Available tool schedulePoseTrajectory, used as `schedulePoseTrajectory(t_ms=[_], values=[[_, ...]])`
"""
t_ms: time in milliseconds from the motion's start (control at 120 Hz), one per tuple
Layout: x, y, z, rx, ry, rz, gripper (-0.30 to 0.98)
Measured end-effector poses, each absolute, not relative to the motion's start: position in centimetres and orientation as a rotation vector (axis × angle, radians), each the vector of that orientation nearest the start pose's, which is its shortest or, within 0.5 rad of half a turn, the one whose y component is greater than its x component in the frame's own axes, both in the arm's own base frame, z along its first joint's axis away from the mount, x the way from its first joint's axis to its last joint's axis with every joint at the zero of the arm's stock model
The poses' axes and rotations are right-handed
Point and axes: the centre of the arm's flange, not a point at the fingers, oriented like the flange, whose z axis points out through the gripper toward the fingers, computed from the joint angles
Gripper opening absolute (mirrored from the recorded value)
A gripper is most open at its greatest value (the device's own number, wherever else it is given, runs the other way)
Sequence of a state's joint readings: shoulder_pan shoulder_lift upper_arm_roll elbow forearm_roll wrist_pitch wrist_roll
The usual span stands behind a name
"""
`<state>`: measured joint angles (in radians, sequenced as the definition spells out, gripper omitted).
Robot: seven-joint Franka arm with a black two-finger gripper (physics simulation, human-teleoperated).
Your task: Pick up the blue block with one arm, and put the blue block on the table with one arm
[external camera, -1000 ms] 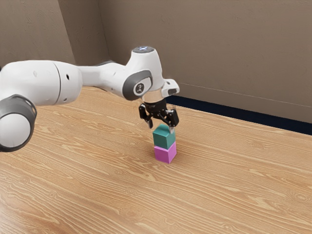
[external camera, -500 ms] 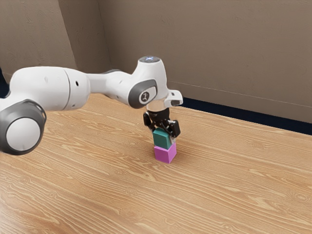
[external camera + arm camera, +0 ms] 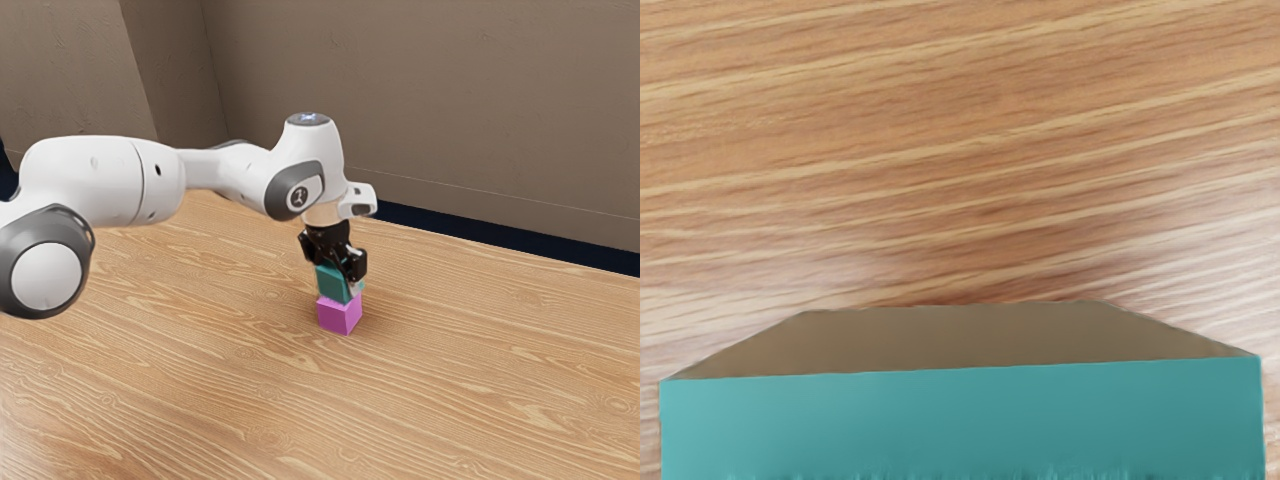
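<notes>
Evidently, my gripper (image 3: 338, 277) held the teal block (image 3: 332, 284) pinched between its fingertips, directly above the magenta block (image 3: 339, 314); clearance required vertical travel.

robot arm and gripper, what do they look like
The arm is glossy white with rounded links, dark grey joint trim, a small round emblem beside the wrist and a grey cap with a pale mark above it. The gripper is black, with two chunky, angular fingers.
</notes>
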<state>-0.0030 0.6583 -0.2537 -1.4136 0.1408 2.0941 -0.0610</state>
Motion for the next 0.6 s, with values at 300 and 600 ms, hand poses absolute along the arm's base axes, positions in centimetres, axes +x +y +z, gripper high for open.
schedulePoseTrajectory(t_ms=[300, 600], values=[[69.4, -22.5, 35.3, -3.153, 0.513, -0.123, 0.35], [66.8, -29.5, 27.8, -3.146, 0.619, 0.04, 0.34]])
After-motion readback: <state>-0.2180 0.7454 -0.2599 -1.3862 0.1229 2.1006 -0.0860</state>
